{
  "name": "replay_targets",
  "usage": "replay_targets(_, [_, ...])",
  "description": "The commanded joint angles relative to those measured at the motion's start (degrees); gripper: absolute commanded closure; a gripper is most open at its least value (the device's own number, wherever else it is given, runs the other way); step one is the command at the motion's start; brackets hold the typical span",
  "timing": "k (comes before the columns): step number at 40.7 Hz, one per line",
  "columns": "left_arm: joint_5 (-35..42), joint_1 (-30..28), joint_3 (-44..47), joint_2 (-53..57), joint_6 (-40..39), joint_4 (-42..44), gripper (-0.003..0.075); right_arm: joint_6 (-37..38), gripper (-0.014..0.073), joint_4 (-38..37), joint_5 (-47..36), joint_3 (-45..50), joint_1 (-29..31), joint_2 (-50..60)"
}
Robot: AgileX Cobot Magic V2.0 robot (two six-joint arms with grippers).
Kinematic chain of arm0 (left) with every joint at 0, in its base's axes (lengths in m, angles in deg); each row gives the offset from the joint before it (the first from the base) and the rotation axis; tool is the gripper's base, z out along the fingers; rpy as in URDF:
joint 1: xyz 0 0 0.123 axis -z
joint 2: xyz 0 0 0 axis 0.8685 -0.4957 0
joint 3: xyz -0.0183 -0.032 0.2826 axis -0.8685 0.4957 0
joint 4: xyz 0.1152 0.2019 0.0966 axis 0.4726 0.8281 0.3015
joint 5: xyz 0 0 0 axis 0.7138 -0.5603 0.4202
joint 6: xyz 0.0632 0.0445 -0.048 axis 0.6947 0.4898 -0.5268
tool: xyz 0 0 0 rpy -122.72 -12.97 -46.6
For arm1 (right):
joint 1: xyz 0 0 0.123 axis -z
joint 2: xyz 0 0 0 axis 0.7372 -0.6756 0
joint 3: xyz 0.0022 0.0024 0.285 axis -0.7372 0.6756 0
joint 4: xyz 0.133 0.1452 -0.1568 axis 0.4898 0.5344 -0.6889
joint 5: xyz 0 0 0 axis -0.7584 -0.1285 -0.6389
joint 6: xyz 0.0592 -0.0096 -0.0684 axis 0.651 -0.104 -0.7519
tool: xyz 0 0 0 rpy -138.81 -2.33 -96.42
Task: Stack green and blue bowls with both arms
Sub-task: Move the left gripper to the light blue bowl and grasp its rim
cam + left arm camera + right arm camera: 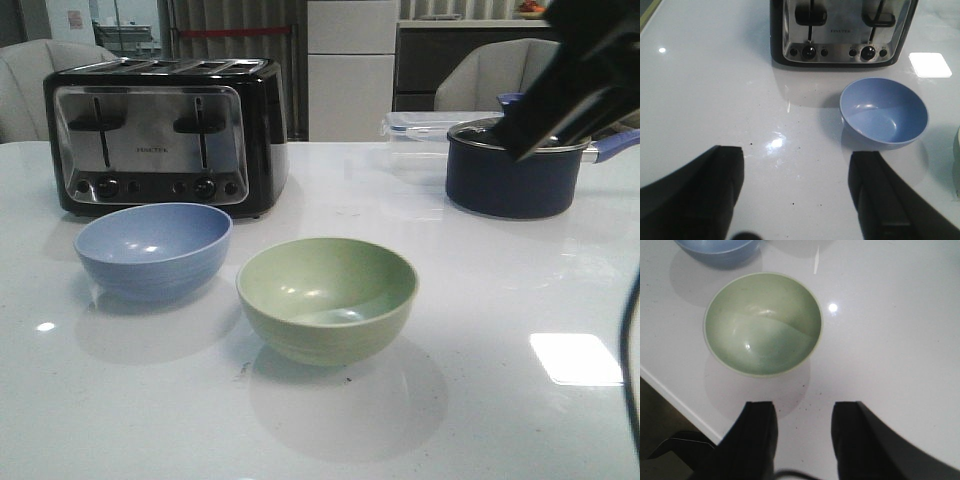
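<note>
The periwinkle blue bowl [152, 248] stands upright on the white table, left of the pale green bowl [327, 297]; they are apart. In the left wrist view my left gripper [796, 155] is open and empty above the table, short of the blue bowl [884, 113]. In the right wrist view my right gripper [804, 407] is open and empty above the table, short of the green bowl [762, 322]; the blue bowl's edge [717, 250] shows beyond. Part of the right arm [585, 85] shows at the upper right of the front view. The left arm is out of the front view.
A black and steel toaster [165, 135] stands just behind the blue bowl. A dark navy pot with a glass lid [515, 165] and a clear lidded box [420, 135] stand at the back right. The table's front edge [675, 400] is close to the green bowl.
</note>
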Motion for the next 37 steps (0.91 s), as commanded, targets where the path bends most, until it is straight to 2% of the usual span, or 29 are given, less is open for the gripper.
replay_targets(1, [3.8, 1.0, -1.8, -3.1, 0.4, -0.1, 0.0206, -0.8, 0.0200, -0.1, -3.4, 2.3, 0.1, 7.2])
replay_targets(8, [2.7, 8.2, -4.5, -12.9, 1.6, -0.1, 0.0091, -0.8, 0.0200, -0.1, -3.8, 6.6, 0.1, 15.3])
replay_targets(21, [3.0, 10.2, -12.9, -33.4, 1.0, -2.4, 0.0097, -0.8, 0.0200, -0.1, -3.8, 6.6, 0.1, 16.0])
replay_targets(37, [3.0, 10.2, -28.9, -56.5, 1.0, -2.9, 0.0097, -0.8, 0.0200, -0.1, -3.8, 6.6, 0.1, 16.0])
